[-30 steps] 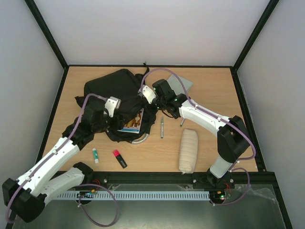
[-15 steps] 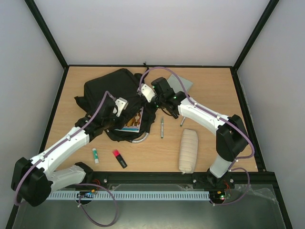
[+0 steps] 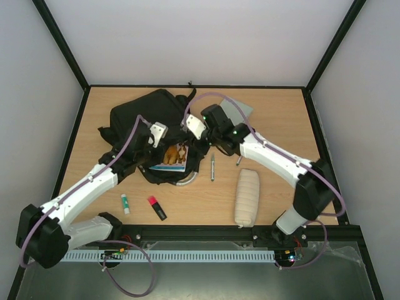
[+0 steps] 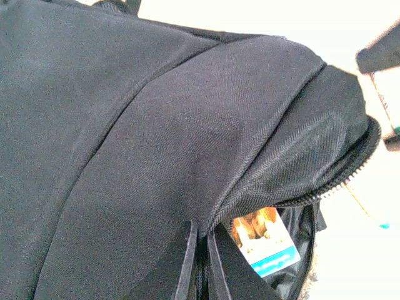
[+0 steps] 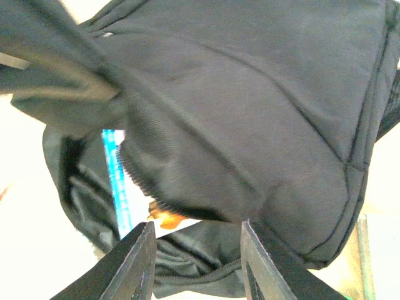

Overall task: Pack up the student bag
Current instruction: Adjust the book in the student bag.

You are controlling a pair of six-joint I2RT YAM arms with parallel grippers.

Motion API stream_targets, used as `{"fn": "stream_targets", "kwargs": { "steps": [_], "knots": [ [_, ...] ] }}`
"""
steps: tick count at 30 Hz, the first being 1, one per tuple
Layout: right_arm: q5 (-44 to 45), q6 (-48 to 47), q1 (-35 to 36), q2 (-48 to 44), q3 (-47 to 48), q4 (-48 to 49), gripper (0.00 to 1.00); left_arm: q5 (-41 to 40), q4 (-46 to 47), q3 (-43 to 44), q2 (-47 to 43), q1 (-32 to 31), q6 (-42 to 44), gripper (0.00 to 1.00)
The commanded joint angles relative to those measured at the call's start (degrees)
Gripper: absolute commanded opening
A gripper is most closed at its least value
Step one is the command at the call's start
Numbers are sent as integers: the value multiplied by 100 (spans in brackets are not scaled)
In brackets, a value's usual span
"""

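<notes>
The student bag (image 3: 145, 115) lies slumped at the upper left of the top view, its mouth turned toward the lower centre and a picture book (image 3: 174, 156) showing inside. Our left gripper (image 4: 201, 236) is pinched closed on the fabric lip beside the zipper (image 4: 331, 185). Our right gripper (image 5: 197, 228) has its jaws apart over the opposite flap, though we cannot quite tell whether its pads touch cloth. We judge the bag soft, limp and light. It will sag wherever it is unsupported, so the stitched rim by the zipper is the firm place to hold.
</notes>
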Motion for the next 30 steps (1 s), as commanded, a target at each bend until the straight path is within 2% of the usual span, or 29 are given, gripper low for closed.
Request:
{"fn": "stream_targets", "kwargs": {
  "steps": [1, 6, 13, 19, 30],
  "knots": [
    [447, -924, 643, -890, -776, -201, 36, 112, 755, -160, -571, 8, -119, 3],
    [1215, -1641, 1458, -934, -1510, -26, 31, 220, 870, -226, -687, 167, -424, 2],
    [2684, -2213, 2182, -247, -1699, 689, 33, 362, 950, -303, -792, 332, -528, 2],
    [3240, -2428, 2431, 304, -1568, 1226, 42, 429, 974, -345, -811, 417, -551, 2],
    [3896, -2969, 2471, 1107, -1595, 1923, 44, 513, 962, -359, -821, 435, -556, 2]
  ]
}}
